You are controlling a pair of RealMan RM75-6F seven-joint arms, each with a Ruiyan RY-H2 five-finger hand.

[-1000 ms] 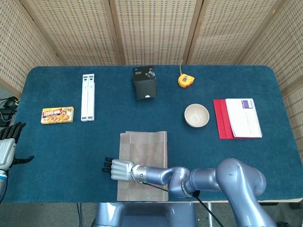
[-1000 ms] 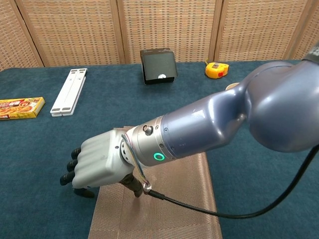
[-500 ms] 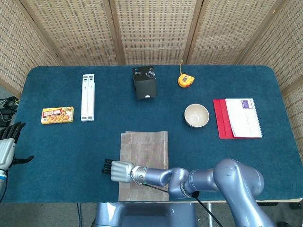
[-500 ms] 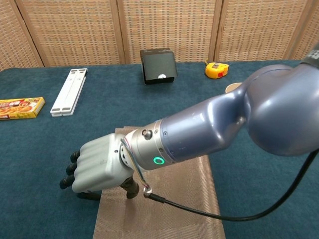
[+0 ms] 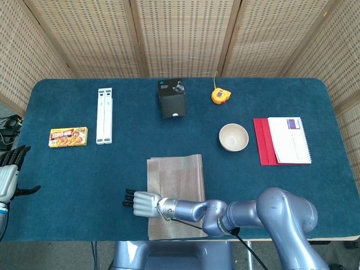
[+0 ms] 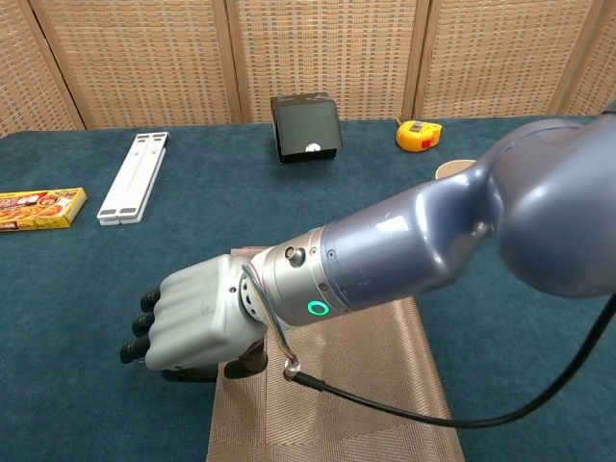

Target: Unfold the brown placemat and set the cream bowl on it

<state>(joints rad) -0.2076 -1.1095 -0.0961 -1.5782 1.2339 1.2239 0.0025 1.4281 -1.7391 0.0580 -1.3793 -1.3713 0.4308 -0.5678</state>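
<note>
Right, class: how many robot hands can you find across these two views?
2. The right hand is at the placemat's left edge near the table's front. The left hand is over the table's left edge, seen only in the head view.

No word, brand or number can be read in either view. The yellow food box (image 5: 68, 136) near the left edge of the tabletop (image 5: 112, 174) has a red band of lettering across its top — too small to make out. The black box (image 5: 171, 98) by the far edge carries a small pale mark and a white round spot on its front, neither one legible. The white notepad (image 5: 289, 140) near the right edge has a purple label at its far end with fine print that blurs out. The right arm (image 6: 385, 265) shows a lit green ring — a light, not a sign.
</note>
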